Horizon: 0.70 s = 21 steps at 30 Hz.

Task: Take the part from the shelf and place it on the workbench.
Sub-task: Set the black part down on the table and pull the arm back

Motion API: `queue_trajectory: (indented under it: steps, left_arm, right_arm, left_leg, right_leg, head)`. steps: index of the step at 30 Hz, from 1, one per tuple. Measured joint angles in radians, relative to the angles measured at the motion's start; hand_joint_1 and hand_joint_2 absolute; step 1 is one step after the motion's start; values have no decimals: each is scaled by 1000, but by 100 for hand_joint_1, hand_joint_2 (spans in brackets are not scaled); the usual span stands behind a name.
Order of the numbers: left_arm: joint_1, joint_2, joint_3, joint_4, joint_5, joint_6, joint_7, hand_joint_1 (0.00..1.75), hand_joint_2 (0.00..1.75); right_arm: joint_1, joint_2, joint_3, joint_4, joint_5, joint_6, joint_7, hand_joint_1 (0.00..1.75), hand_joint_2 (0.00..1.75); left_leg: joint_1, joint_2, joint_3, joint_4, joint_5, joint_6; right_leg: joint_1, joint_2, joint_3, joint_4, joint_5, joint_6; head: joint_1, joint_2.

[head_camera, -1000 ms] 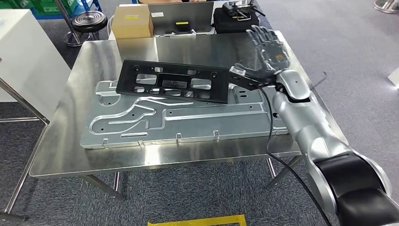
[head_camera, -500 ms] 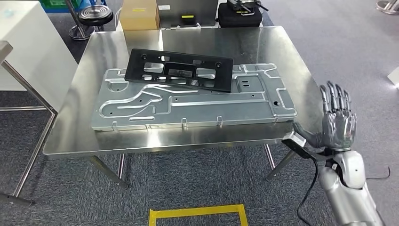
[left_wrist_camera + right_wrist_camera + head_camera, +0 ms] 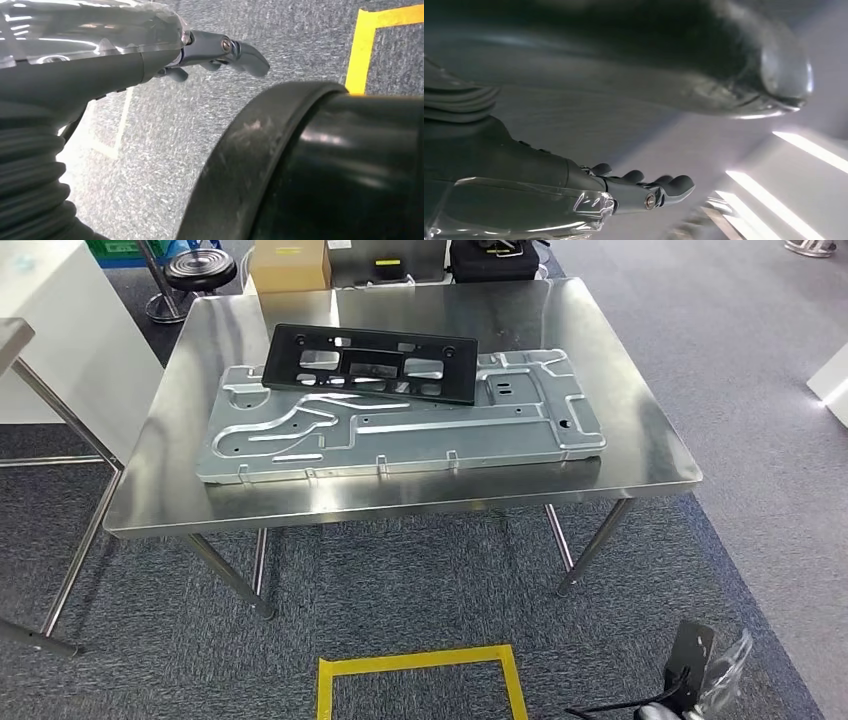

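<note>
Part: the black plastic frame (image 3: 371, 362), long and flat with several cut-out windows, lies on the table, resting across the far edge of the metal panel and slightly skewed to it.
Metal panel: a large stamped sheet-metal panel (image 3: 400, 430) with pressed channels and small tabs along its near edge lies flat on the table, under the black frame.
Table: a stainless steel table (image 3: 640, 455) on thin metal legs, standing on grey carpet.
Left robot hand: the left robot hand (image 3: 150, 55) hangs over the carpet; its fingers (image 3: 240, 50) stretch out straight, holding nothing.
Right robot hand: the right robot hand (image 3: 589, 192) holds nothing, its fingers (image 3: 674, 185) extended side by side; in the head view a part of it shows at the lower right, well above the floor and well apart from the table.
Floor: a yellow tape rectangle (image 3: 420, 685) marks the carpet in front of the table.
Behind the table: a cardboard box (image 3: 290, 262) and a black round stool (image 3: 200, 268).
</note>
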Motion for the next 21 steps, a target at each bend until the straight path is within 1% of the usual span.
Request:
queue_trajectory:
  steps: [1,2,3,4,5,6,7,8,9,10,11,12,13,14,15,16,17,18,19,20,21]
  left_arm:
    - [1,1,0,0,0,1,3,0,0]
    - [2,2,1,0,0,2,5,0,0]
    - [2,4,2,0,1,3,5,0,0]
    - [1,5,3,0,1,4,4,0,0]
    - [0,6,4,0,1,4,3,0,0]
    - [0,7,4,0,2,4,2,0,0]
    - [0,7,4,0,2,3,2,0,0]
    - [0,8,4,0,2,2,2,0,0]
    - [0,8,4,0,2,1,2,0,0]
    - [-1,9,4,0,2,-1,3,0,0]
    - [-3,10,4,0,2,-3,5,0,0]
    - [-7,10,4,0,2,-4,7,0,0]
    - [-10,10,4,0,2,-5,10,0,0]
    - [-12,10,4,0,2,-5,12,0,0]
    - [-11,10,4,0,2,-5,14,0,0]
    - [-11,9,4,0,2,-6,15,0,0]
    - [-11,8,4,0,2,-7,17,0,0]
    - [-10,7,4,0,2,-9,18,0,0]
    - [-9,7,4,0,2,-13,19,0,0]
    - [-8,6,3,0,2,-17,20,0,0]
    - [-9,6,2,0,2,-22,20,0,0]
  right_arm:
    - [-2,14,-55,43,91,-6,45,0,0]
    - [-6,33,-127,78,212,-10,94,0,0]
    - [-12,53,-207,111,341,-12,143,0,0]
    - [-18,69,-289,150,453,-12,193,0,0]
    - [-23,82,-366,194,531,-12,242,0,0]
    - [-26,91,-431,240,573,-8,287,0,0]
    - [-26,99,-488,283,596,3,332,0,0]
    - [-24,106,-530,317,606,23,378,0,0]
    - [-21,114,-562,345,616,53,432,0,0]
    - [-19,122,-587,371,625,88,493,0,0]
    - [-15,132,-608,393,634,122,549,0,0]
    - [-9,143,-624,411,643,151,592,0,0]
    - [-3,154,-637,425,651,174,617,0,0]
    - [4,164,-646,436,655,193,629,0,0]
    - [9,172,-654,445,656,210,634,0,0]
    - [13,180,-661,454,655,230,642,0,0]
    - [17,185,-668,461,654,255,652,0,0]
    - [20,188,-672,468,657,292,664,0,0]
    - [23,191,-673,474,661,337,676,0,0]
    - [25,193,-674,478,670,379,686,0,0]
    - [26,194,-673,481,685,412,694,0,0]
  left_leg:
    - [0,-2,-7,9,-13,-7]
    - [0,-4,-17,33,-47,-13]
    - [1,-6,-29,76,-99,-19]
    - [2,-6,-41,133,-156,-24]
    - [3,-6,-48,195,-200,-28]
    - [4,-6,-48,247,-217,-30]
    - [4,-6,-38,277,-207,-31]
    - [5,-6,-15,275,-180,-31]
    - [5,-6,25,240,-150,-28]
    - [5,-7,81,175,-137,-23]
    - [3,-8,142,92,-141,-17]
    - [1,-10,191,21,-156,-11]
    - [-1,-10,221,-28,-171,-5]
    - [-3,-10,231,-54,-176,1]
    - [-2,-7,225,-57,-168,7]
    - [-1,-4,217,-60,-156,14]
    - [1,0,206,-62,-143,20]
    - [4,4,193,-63,-129,26]
    - [4,6,176,-62,-115,29]
    - [4,7,158,-60,-102,30]
    - [4,8,138,-57,-88,29]
  right_leg:
    - [-2,-2,-9,-1,11,-7]
    - [-4,-4,-22,-3,24,-14]
    - [-5,-5,-37,-4,37,-19]
    - [-4,-5,-51,-3,49,-23]
    - [-2,-6,-66,-2,61,-25]
    - [-1,-7,-82,1,72,-25]
    - [0,-8,-100,5,82,-25]
    - [1,-9,-118,10,92,-25]
    - [2,-9,-136,15,103,-24]
    - [3,-7,-151,20,113,-23]
    - [4,-6,-161,24,122,-20]
    - [5,-6,-167,27,132,-17]
    - [6,-6,-171,27,142,-12]
    - [5,-7,-173,26,153,-7]
    - [4,-7,-175,24,160,-2]
    - [2,-5,-180,28,152,5]
    - [0,-2,-188,45,123,10]
    - [-2,0,-200,81,73,16]
    - [-4,2,-214,136,13,20]
    - [-7,2,-226,200,-35,24]
    - [-10,2,-233,261,-59,28]
  head:
    - [0,0]
    - [0,0]
    - [0,0]
    - [0,0]
    - [0,0]
    - [0,0]
    - [0,0]
    - [0,0]
    - [0,0]
    - [0,0]
    - [0,0]
    - [0,0]
    - [0,0]
    - [0,0]
    - [0,0]
    - [0,0]
    - [0,0]
    - [0,0]
    - [0,0]
    - [0,0]
    - [0,0]
